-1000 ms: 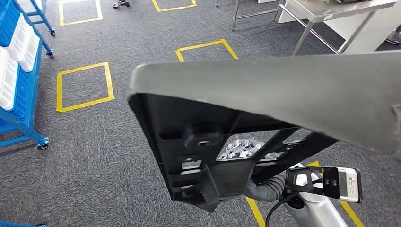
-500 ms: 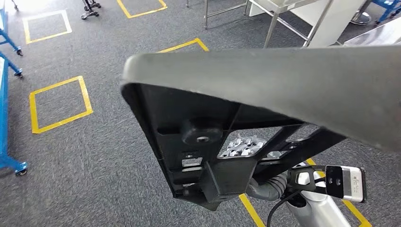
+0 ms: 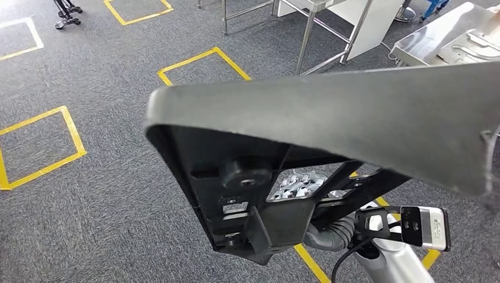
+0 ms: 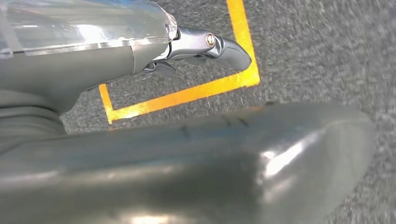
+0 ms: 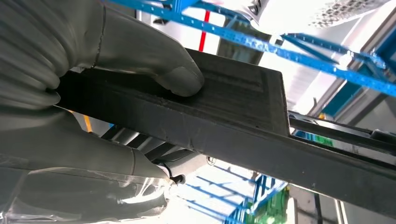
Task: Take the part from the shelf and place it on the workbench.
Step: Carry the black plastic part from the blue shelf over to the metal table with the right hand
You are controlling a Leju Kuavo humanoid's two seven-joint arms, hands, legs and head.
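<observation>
Right now I've got the part (image 3: pixel 330 118), a big dark grey panel w/ ribbed black underside, held up in front of the head cam above grey carpet (image 3: pixel 106 194) w/ yellow tape squares. Right hand (image 5: pixel 93 79) grips its edge, thumb on top. Left hand (image 4: pixel 140 51) hangs open and empty above the carpet. Steel workbench (image 3: pixel 454 41) sits far right.
</observation>
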